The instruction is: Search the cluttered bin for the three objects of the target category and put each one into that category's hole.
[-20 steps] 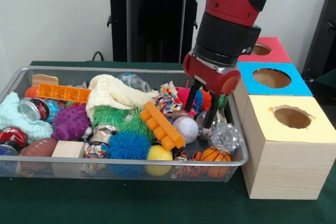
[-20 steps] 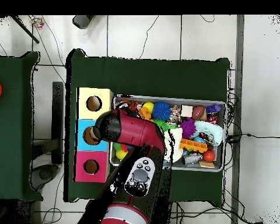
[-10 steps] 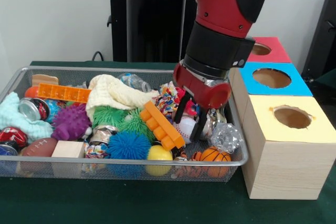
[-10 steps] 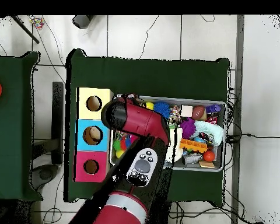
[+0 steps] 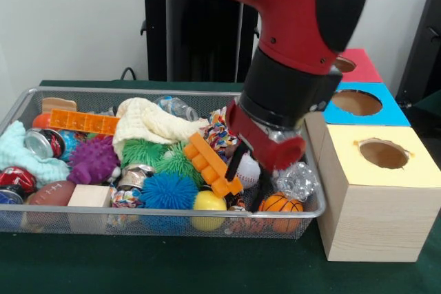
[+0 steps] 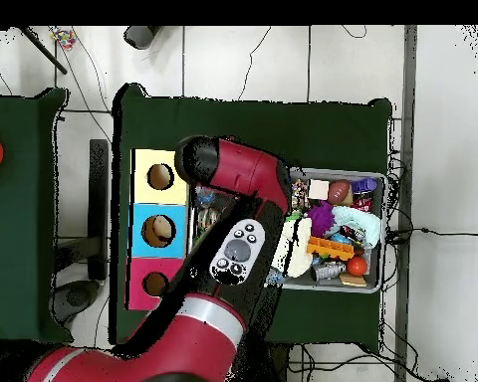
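The pincer (image 5: 246, 182) is above the toys in the wire bin (image 5: 41, 98), at the end nearest the yellow box (image 5: 375, 197). Its two dark fingers (image 5: 236, 163) stand apart, with a baseball (image 5: 249, 168) showing between them; whether they touch it I cannot tell. A small basketball (image 5: 280, 204) lies just in front of the baseball. An orange block (image 5: 210, 163) lies beside the baseball, on the side away from the yellow box.

From above, my red arm (image 6: 233, 189) reaches across the dark green desk (image 6: 253, 124) and covers the nine o'clock half of the wire bin (image 6: 384, 234). My end effector is hidden under it. At nine o'clock of the bin stand three boxes with holes: yellow (image 6: 161, 176) towards twelve, blue (image 6: 157, 231) in the middle, red (image 6: 151, 285) towards six. An orange block (image 6: 330, 247) and purple spiky ball (image 6: 321, 216) lie uncovered.
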### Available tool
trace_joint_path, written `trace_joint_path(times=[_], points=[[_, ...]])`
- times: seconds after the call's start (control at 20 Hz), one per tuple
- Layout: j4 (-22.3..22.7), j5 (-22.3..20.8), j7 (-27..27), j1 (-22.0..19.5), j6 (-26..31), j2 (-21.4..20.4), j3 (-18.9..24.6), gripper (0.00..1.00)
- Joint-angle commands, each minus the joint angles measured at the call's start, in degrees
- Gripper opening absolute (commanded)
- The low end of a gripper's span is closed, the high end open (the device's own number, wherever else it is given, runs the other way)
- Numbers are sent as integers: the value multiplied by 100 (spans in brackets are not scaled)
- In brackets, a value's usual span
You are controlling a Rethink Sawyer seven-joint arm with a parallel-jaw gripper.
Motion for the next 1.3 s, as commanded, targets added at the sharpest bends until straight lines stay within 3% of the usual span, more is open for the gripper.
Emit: trace_joint_path(times=[0.05, 0.35, 0.6, 0.7, 0.95, 1.3], points=[[-2423, 597, 2388, -126, 1261, 1382, -305, 100], [-3817, 1079, 2740, -253, 1900, 2103, -895, 100], [-4027, 1227, 2519, -277, 1893, 2194, -1035, 100], [-3828, 1208, 2257, -254, 1815, 1965, -869, 100], [-2620, 940, 1466, -36, 1781, 864, -365, 100], [-1419, 703, 1003, 30, 1310, 77, -58, 100]])
